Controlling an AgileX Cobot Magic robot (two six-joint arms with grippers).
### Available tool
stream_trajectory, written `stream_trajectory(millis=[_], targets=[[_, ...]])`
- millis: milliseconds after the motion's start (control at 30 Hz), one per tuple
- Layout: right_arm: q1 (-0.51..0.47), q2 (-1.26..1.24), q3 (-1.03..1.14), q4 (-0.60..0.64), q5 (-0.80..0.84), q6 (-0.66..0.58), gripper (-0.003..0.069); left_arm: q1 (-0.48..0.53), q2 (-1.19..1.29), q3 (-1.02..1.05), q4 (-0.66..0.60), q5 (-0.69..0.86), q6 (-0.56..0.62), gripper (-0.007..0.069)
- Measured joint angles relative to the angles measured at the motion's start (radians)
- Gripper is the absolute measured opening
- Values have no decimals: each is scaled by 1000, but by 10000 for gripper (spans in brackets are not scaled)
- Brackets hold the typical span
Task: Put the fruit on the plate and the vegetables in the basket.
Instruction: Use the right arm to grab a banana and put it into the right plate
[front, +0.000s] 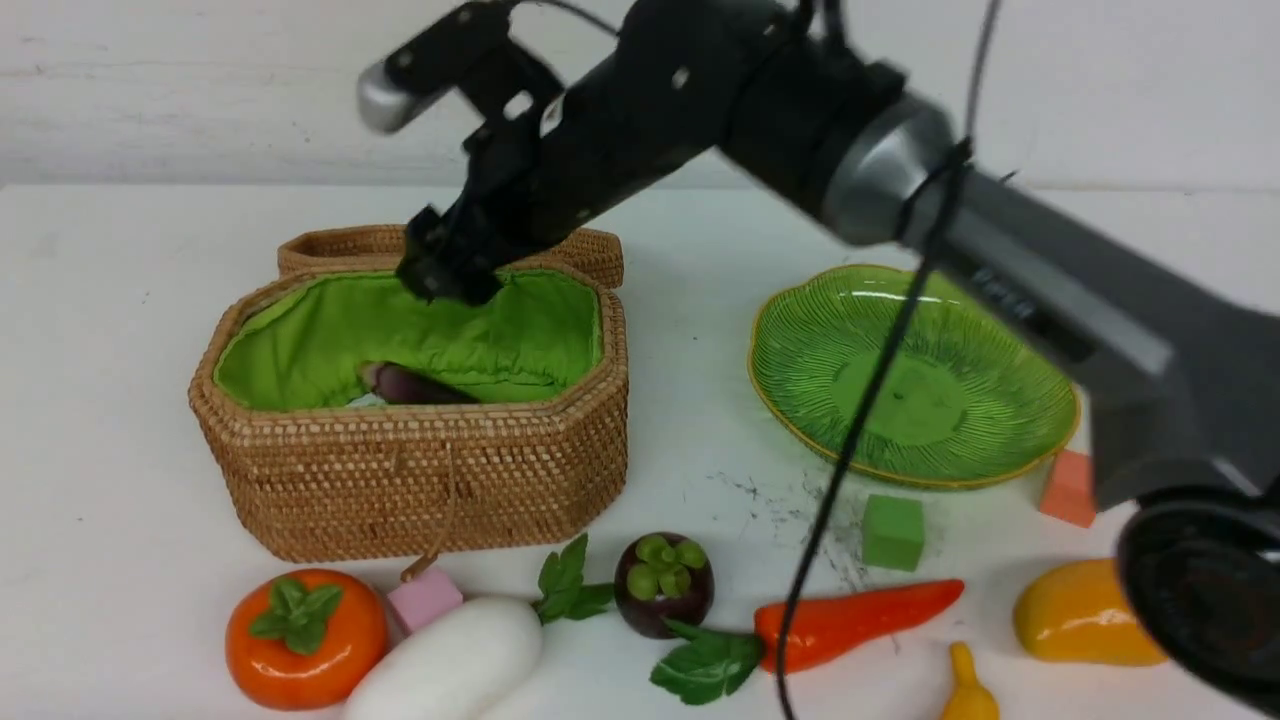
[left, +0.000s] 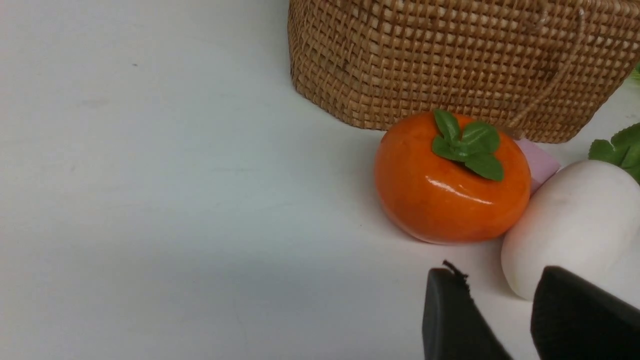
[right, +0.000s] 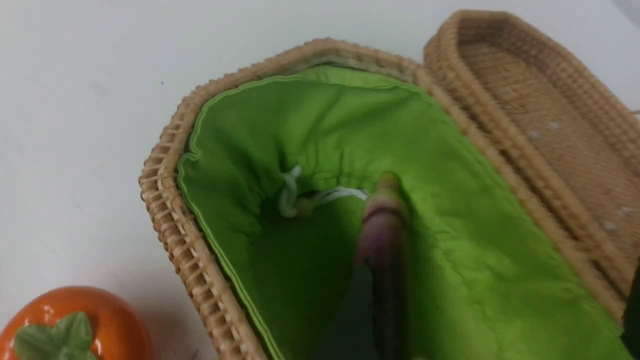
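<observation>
Front view: a woven tan wicker basket (front: 420, 490) with green cloth lining, its lid open behind, holds the small dark purple eggplant (front: 410, 385) on its floor. The right jaws hang over the far rim, well above the eggplant; I cannot tell their spread. The ribbed glossy green plate (front: 980, 400) stands apart, rightward.

Left wrist view: the left jaws are spread and empty. The fat white radish (left: 575, 220) lies just beyond them, touching the glossy round orange persimmon (left: 440, 200), with open white worktop (left: 150, 200) beside.

Right wrist view: the eggplant (right: 382, 235) lies lengthwise on crumpled lining

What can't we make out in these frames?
Right pincer: front view, motion blur; jaw opening unreadable.
Eggplant: right wrist view, smeared; front view, basket wall hides half.
Banana: front view, cut by bottom edge.
Mango: front view, right arm covers its end.
</observation>
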Motion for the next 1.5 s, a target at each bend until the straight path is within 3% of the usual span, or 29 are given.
stream_trajectory(millis=[100,300,433,667,767,800,933,1033,1267,1500], targets=[[-39,-103,49,46,42,2,657,0,0,0,0,0,0,239],[-165,-479,376,195,122,-88,524,0,0,0,0,0,0,239],[-215,-719,666,154,152,-63,456,0,0,0,0,0,0,239],[-190,-966,1129,2,87,44,487,0,0,0,0,0,0,239],[-160,-982,1280,-20,77,56,517,0,0,0,0,0,0,239],[-143,-978,1324,-40,68,4,524,0,0,0,0,0,0,239],[-65,-952,1457,-146,50,-399,531,0,0,0,0,0,0,239],[-31,-905,1518,-164,-11,-562,532,0,0,0,0,0,0,239],[-16,-745,1538,-165,-220,-600,532,0,0,0,0,0,0,239],[-16,-608,1538,-159,-251,-554,529,0,0,0,0,0,0,239]])
